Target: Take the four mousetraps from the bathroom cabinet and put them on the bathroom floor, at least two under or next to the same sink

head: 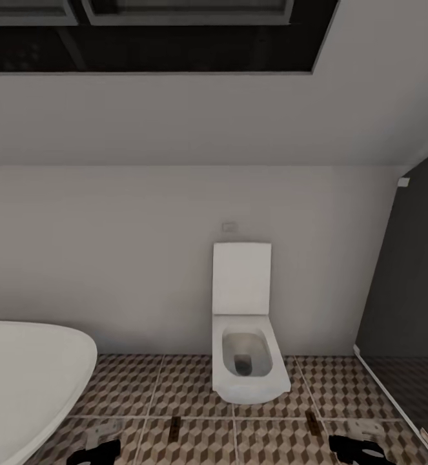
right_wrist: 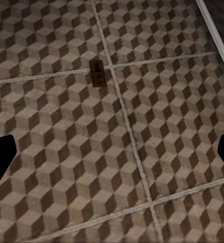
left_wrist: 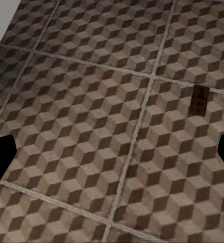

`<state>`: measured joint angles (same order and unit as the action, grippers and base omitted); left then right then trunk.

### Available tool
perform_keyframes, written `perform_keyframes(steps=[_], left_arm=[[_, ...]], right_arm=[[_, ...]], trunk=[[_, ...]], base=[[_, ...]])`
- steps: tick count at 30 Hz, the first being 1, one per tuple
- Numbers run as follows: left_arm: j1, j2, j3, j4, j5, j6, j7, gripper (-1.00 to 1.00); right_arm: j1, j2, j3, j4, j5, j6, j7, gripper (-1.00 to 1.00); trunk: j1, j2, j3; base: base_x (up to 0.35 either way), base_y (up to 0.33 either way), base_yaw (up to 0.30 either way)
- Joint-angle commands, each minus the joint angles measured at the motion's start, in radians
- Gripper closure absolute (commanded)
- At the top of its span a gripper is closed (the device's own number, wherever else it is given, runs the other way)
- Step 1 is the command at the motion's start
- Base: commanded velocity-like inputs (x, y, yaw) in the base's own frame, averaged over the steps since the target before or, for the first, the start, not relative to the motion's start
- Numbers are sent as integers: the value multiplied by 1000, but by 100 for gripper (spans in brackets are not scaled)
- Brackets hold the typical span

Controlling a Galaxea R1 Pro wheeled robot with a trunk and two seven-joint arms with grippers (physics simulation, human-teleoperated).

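Two mousetraps lie flat on the cube-patterned bathroom floor (head: 194,394) in front of the toilet, one (head: 175,425) to the left and one (head: 312,423) to the right. The left wrist view has a tan trap with a red mark (left_wrist: 199,99) on the tiles ahead of my left gripper (left_wrist: 112,157). Ahead of my right gripper (right_wrist: 112,159), a trap (right_wrist: 97,73) rests on a grout line. Both grippers are open and hold nothing, hovering well above the floor (head: 94,452) (head: 359,450). The cabinet and the sink are out of view.
A white toilet (head: 243,342) with its lid raised stands against the pale wall. The oval white bathtub (head: 26,381) fills the lower left. A dark panel with a white base strip (head: 404,290) bounds the floor on the right.
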<state>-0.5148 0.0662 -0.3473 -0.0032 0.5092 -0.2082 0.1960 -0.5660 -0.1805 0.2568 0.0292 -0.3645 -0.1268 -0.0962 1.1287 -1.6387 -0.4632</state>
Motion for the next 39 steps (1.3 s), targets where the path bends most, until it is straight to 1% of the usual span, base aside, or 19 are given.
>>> perform_keyframes(steps=[1, 3, 9, 20, 26, 39], left_arm=[[5, 1, -9, 0, 10, 1, -2, -100], [10, 2, -9, 0, 12, 2, -6, -100], [36, 4, -9, 0, 21, 10, -19, -100], [79, 3, -9, 0, 25, 61, -29, -100], [106, 3, -9, 0, 26, 73, -43, -100], [142, 3, -9, 0, 26, 78, -66, -100]], right_arm=[[5, 1, 9, 3, -8, -4, 1, -100], [12, 2, 9, 3, -8, -3, 2, -100], [56, 5, 9, 3, -7, -1, 6, -100], [124, 10, 9, 3, -7, -4, 7, -100], [162, 12, 9, 3, -7, -8, 7, -100], [210, 14, 8, 3, -7, -7, 6, -100]], trunk=[[-4, 7, 2], [-12, 21, 8], [-35, 63, 27], [-77, 140, 62], [-100, 182, 80], [-150, 273, 121]], base=[[0, 0, 0], [0, 0, 0], [0, 0, 0], [0, 0, 0], [0, 0, 0], [0, 0, 0]])
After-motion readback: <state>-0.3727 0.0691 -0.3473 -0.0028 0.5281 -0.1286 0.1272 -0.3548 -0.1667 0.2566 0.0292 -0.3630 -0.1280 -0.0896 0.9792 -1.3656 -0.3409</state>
